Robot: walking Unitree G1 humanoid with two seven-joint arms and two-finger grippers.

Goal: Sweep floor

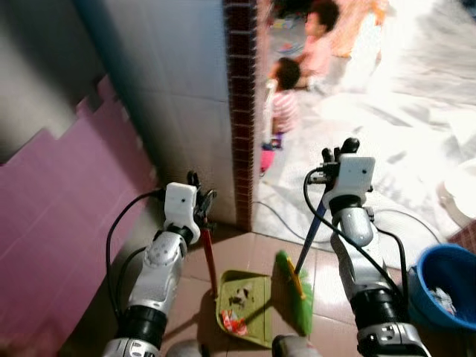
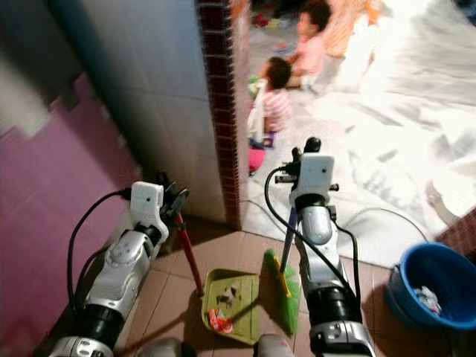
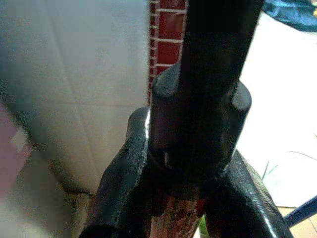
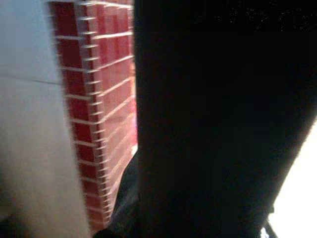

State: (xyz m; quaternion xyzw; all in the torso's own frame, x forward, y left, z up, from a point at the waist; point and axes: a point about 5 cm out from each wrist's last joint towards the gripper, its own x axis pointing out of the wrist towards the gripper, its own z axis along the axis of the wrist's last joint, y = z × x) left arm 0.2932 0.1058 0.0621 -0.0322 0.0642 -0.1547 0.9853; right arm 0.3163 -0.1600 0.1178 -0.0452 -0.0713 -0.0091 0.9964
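Observation:
A green dustpan lies on the brown tile floor before me, with bits of red and white litter in it. Its red handle rises to my left gripper, which is shut on it; the left wrist view has the fingers clasped around the handle's black cap. A green broom head rests on the floor just right of the dustpan. Its blue stick runs up into my right gripper, shut on it.
A blue basin with scraps inside stands at the right on the floor. A white tiled wall with a red brick edge rises straight ahead, a pink wall on the left. Two children sit on the bright floor beyond the corner.

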